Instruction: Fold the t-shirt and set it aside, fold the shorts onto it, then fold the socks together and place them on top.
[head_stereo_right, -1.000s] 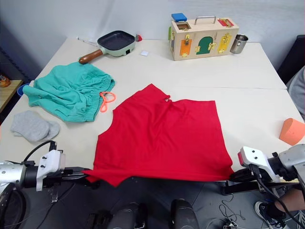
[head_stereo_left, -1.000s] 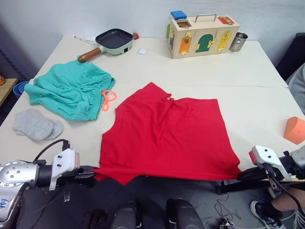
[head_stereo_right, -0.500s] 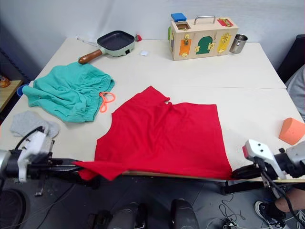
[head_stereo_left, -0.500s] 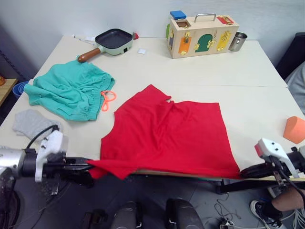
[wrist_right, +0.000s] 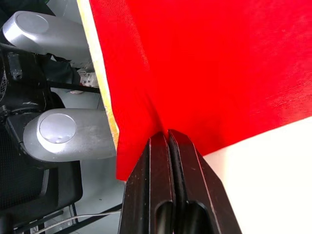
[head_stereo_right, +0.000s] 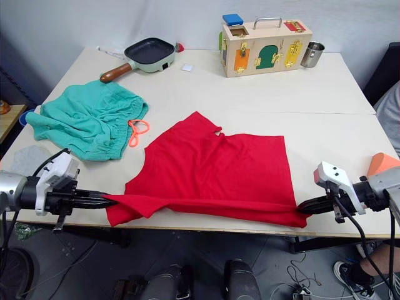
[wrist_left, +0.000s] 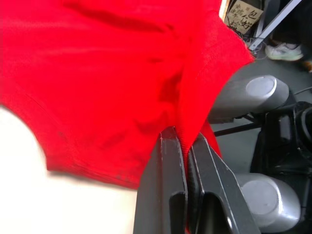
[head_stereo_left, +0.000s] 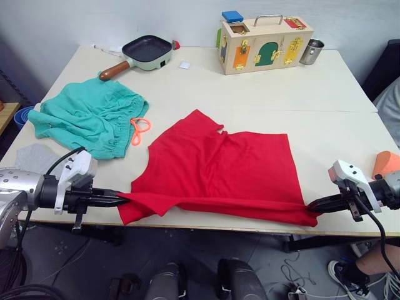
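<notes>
Lifted since earlier: t-shirt's near side, now above the table (head_stereo_left: 325, 100); my left gripper (head_stereo_left: 120, 199) and right gripper (head_stereo_left: 309, 204) clenched on it.

A bright red t-shirt (head_stereo_left: 219, 169) lay on a cream table (head_stereo_left: 325, 94); teal-green shorts (head_stereo_left: 84, 115) showed an orange drawstring (head_stereo_left: 140, 130); pale grey socks (head_stereo_left: 28, 156) sat nearby; black fingers (wrist_left: 170, 185) pinched red cloth; a dark pan (head_stereo_left: 147, 49) had a brown handle.

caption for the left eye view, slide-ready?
Both tools, left and right, pinch the near side of the red t-shirt, lifted off the table; shorts wait at left.
</notes>
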Robot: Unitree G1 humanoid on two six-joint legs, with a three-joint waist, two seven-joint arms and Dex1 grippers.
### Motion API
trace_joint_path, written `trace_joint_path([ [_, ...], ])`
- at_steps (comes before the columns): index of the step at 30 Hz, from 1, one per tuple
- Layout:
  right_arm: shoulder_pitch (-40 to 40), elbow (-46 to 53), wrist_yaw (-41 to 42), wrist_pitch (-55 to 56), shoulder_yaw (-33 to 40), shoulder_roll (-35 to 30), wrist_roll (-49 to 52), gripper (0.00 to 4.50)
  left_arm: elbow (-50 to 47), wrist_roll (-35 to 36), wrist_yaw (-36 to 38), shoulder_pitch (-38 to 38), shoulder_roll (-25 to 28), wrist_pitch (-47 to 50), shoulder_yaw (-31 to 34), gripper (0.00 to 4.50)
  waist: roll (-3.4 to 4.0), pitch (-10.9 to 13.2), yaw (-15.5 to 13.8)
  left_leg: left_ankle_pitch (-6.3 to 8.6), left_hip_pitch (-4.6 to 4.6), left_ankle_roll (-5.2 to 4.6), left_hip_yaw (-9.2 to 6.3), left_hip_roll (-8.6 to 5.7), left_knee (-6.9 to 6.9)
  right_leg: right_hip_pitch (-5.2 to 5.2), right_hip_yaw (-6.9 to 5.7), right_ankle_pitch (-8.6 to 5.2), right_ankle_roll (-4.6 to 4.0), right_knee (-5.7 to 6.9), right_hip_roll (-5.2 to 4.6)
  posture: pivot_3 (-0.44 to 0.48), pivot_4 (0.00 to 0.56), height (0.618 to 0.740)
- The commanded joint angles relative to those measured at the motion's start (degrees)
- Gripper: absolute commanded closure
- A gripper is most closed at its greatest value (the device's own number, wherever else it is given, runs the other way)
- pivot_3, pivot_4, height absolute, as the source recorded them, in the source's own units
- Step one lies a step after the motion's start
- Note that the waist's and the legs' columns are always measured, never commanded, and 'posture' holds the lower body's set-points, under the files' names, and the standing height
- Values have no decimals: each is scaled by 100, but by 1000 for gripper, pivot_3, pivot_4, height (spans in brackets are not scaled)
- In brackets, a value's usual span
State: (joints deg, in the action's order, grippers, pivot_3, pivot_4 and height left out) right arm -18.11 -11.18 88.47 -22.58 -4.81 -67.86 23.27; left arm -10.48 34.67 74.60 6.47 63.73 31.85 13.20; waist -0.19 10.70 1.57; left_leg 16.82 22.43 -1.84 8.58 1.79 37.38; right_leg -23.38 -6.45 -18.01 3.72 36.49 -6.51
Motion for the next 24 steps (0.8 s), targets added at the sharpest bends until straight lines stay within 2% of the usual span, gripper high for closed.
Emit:
trace_joint_path([
  [1, 30, -59, 195, 119, 89, 77, -58, 4500, 138, -165, -122, -10, -73, -284, 243, 4477, 0, 0, 0, 0, 0, 0, 0, 0, 1, 0, 0, 0, 0, 1, 0, 0, 150, 740],
  [11, -296, -332, -126, 25, -5, 562, -396, 4500, 401, -702, -726, 655, -684, -221, -677, 4477, -1, 0, -6, -3, -1, -2, 4, 0, 31, 0, 5, 0, 1, 35, 0, 0, 150, 740],
  [18, -395, -383, -210, -222, 36, 685, -459, 4500, 724, -758, -565, 859, -647, 149, -923, 4477, -1, 0, -4, -3, 0, -2, 4, 2, 39, -2, 6, 0, 1, 44, 1, 0, 150, 740],
  [21, -421, -322, -418, -221, 259, 825, -364, 3886, 788, -770, -784, 993, -858, -18, -745, 3834, -1, 0, -5, -4, 0, -1, 4, 3, 41, -2, 6, 0, 0, 45, 1, 0, 150, 740],
  [24, -307, -317, -609, 95, 652, 917, -270, 2910, 873, -813, -1147, 1015, -1037, -244, -413, 2943, -1, 0, -6, -4, 0, -1, 4, 2, 46, -2, 8, 0, 1, 50, 1, 0, 150, 740],
])
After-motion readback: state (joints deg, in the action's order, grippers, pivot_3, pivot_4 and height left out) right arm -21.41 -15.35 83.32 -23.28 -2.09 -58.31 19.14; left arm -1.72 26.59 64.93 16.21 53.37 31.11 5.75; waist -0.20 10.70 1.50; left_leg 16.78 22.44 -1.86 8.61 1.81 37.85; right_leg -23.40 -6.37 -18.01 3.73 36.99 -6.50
